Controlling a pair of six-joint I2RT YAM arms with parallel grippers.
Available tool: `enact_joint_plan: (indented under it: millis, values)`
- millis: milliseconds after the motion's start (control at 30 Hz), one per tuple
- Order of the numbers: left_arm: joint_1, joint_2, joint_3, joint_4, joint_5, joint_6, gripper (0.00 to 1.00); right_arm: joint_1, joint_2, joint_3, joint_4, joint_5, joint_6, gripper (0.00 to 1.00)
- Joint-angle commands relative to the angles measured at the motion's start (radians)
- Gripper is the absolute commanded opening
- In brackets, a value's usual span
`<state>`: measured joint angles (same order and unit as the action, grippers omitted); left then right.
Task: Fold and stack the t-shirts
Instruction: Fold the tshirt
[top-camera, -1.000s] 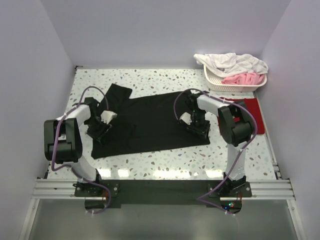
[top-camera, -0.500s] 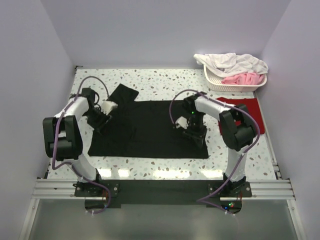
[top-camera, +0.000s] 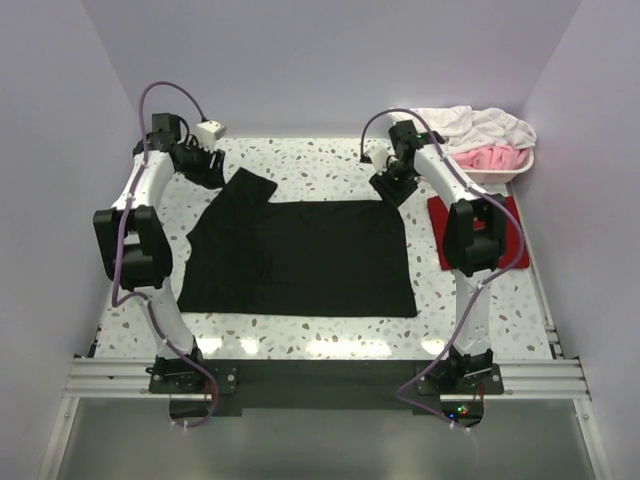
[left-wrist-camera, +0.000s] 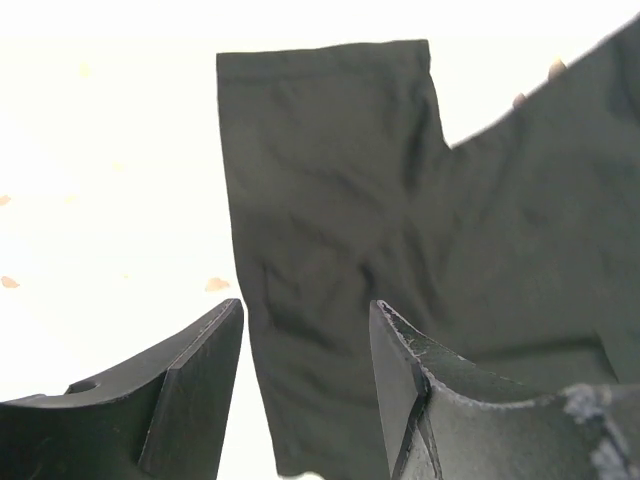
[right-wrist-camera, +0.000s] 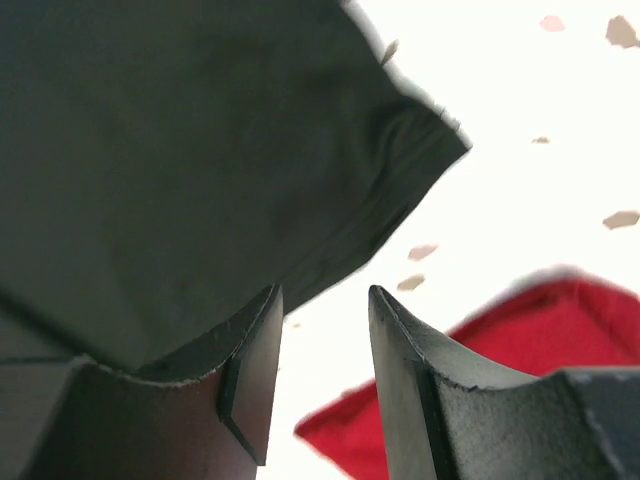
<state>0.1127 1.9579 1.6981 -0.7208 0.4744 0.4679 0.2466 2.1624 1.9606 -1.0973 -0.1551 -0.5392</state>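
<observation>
The black t-shirt (top-camera: 300, 255) lies flat on the table, folded into a wide rectangle, with one sleeve (top-camera: 247, 187) sticking out at its far left corner. My left gripper (top-camera: 212, 170) is open and empty, raised just beyond that sleeve, which fills the left wrist view (left-wrist-camera: 330, 230). My right gripper (top-camera: 388, 185) is open and empty, raised above the shirt's far right corner (right-wrist-camera: 400, 130). The dark red t-shirt (top-camera: 505, 225) lies folded at the right, partly behind the right arm, and shows in the right wrist view (right-wrist-camera: 520, 330).
A white basket (top-camera: 480, 170) with white and pink cloth stands at the back right corner. The speckled table (top-camera: 320, 160) is walled on three sides. Both arm bases stand at the near edge.
Both grippers have let go of the black shirt, lifted and moved to the far side of the table. The shirt now lies squarer and flatter.
</observation>
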Motion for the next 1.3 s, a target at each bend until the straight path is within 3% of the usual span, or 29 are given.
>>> enact_joint_plan:
  millis: [0,200,467,700,833,967,1267]
  values:
    - [0.004,0.058,0.049,0.139,0.017,-0.124,0.58,-0.013,0.04,0.011,0.177,0.066,0.068,0.44]
    - [0.002,0.101,0.048,0.167,-0.02,-0.138,0.58,-0.033,0.117,0.049,0.309,0.095,0.091,0.44]
    - [-0.01,0.137,0.058,0.166,-0.052,-0.138,0.59,-0.036,0.209,0.104,0.284,0.088,0.059,0.41]
    - [-0.022,0.219,0.153,0.127,-0.077,-0.138,0.63,-0.049,0.235,0.09,0.251,0.054,0.018,0.4]
    - [-0.05,0.291,0.204,0.106,-0.095,-0.137,0.63,-0.058,0.249,0.089,0.246,0.032,0.005,0.25]
    - [-0.079,0.337,0.239,0.119,-0.134,-0.137,0.63,-0.056,0.257,0.095,0.237,0.005,-0.008,0.01]
    - [-0.094,0.406,0.293,0.176,-0.249,-0.172,0.58,-0.056,0.24,0.072,0.234,-0.006,-0.011,0.0]
